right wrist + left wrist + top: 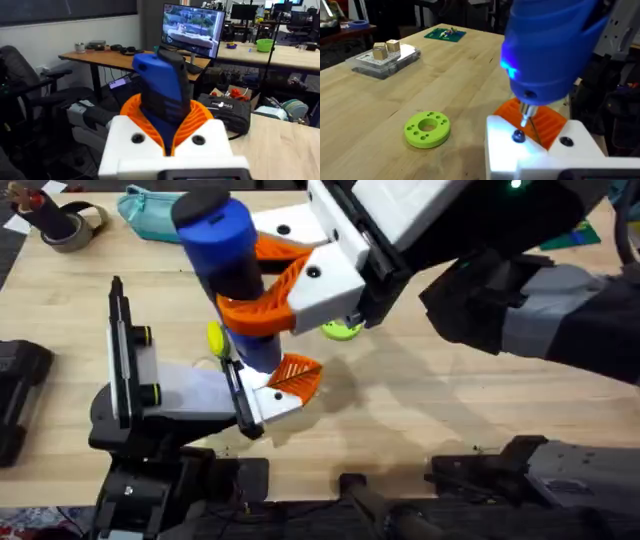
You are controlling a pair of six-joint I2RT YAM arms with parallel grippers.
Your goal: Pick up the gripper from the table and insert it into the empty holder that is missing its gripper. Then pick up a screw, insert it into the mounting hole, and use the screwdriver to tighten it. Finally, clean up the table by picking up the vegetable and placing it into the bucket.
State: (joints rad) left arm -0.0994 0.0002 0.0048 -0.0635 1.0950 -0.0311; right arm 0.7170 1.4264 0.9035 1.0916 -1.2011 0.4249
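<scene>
An office-like robotics lab. Behind the wooden desk (420,420) stand a monitor (192,25), office chairs (20,85) and more cluttered worktables (280,52)

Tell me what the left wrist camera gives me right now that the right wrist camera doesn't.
Left wrist alone: the screwdriver's metal tip coming down at a dark screw in the white gripper part, plus a green ring lying on the table and a clear box farther off.

Right wrist alone: the right gripper clamped round the tool's body, with desks and a monitor behind.

Both: the blue screwdriver and orange ribbed pads.
</scene>
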